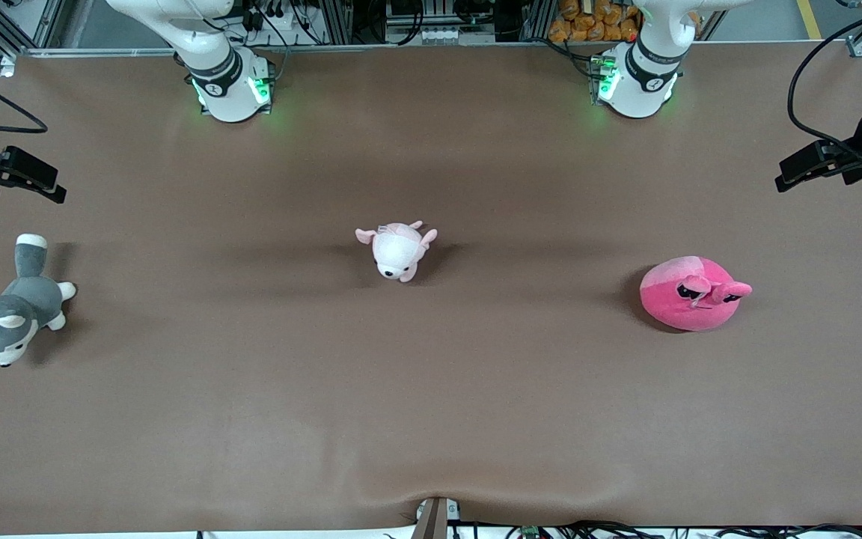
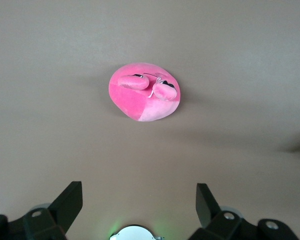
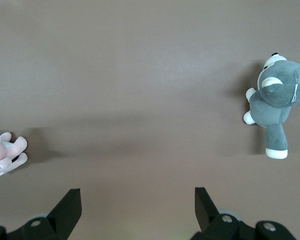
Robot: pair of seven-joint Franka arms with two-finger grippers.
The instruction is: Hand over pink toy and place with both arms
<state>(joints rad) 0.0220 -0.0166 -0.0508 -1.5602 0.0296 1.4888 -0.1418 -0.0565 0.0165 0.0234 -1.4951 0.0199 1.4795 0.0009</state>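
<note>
Pink toy (image 1: 689,296) and two other plush toys on brown table (image 1: 431,419), both grippers open

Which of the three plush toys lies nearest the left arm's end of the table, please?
The hot-pink toy; the pale pink one sits mid-table.

1. Pink toy (image 1: 689,296) (image 2: 145,92): you have a round hot-pink plush blob with half-lidded black eyes, two protruding stubby lobes and a paler pink patch.
2. Pose: it sits on the table, free of any grip.
3. Place: toward the left arm's end of the table.
</note>
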